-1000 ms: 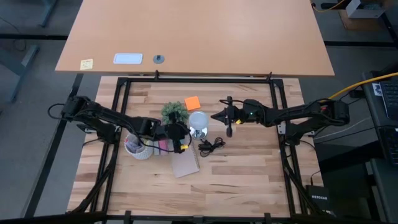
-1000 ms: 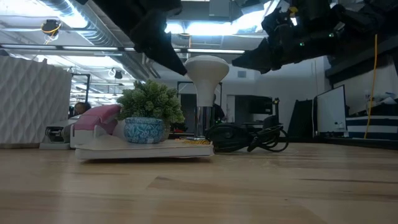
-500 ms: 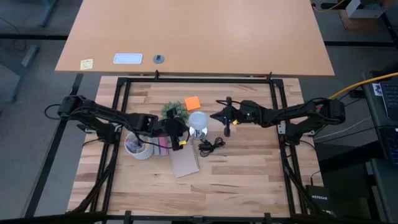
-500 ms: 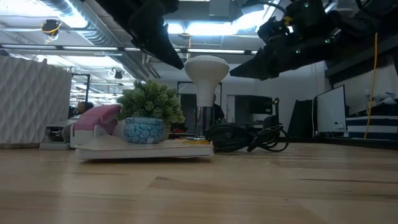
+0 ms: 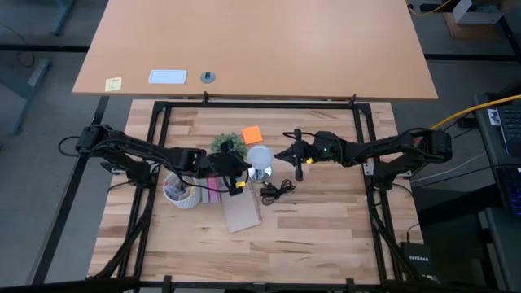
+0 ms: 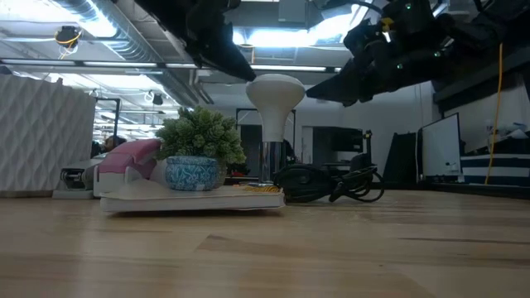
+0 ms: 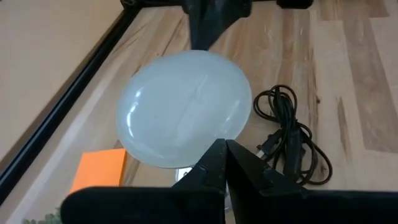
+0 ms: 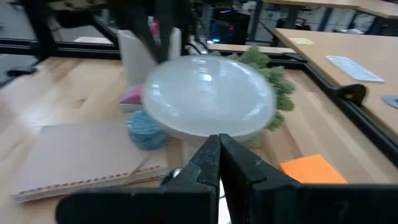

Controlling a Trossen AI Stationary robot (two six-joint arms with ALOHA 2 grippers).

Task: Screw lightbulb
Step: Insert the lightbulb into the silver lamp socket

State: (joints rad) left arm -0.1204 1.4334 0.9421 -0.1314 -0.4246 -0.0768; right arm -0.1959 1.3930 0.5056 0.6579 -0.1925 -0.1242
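Note:
The lightbulb (image 5: 259,156) stands upright near the middle of the table. Its frosted white globe (image 6: 276,89) is on top and its neck goes down into a shiny silver socket (image 6: 270,165) with a black cord (image 5: 277,191). My left gripper (image 5: 242,169) is shut, its tip right at the globe's left side (image 7: 186,112). My right gripper (image 5: 282,152) is shut too and points nearly level at the globe's right side (image 8: 208,93). In the low view both tips end at the globe's edge. My left gripper's shut tip (image 7: 224,148) is at the edge of the globe, coming slanting down from the table's left. I cannot tell whether it touches. My right gripper's shut tip (image 8: 217,143) is at the globe's opposite side, nearly level from the right. Whether it touches cannot be told.
A small potted plant (image 5: 228,145) and an orange note (image 5: 252,134) sit just behind the bulb. A brown notebook (image 5: 242,213) and a white cup (image 5: 181,194) holding pink things lie to the near left. Black frame rails (image 5: 159,146) edge the table.
My left gripper, still shut, has crept up and toward the bulb's globe and rolled a little. The bulb has stayed upright in its socket.

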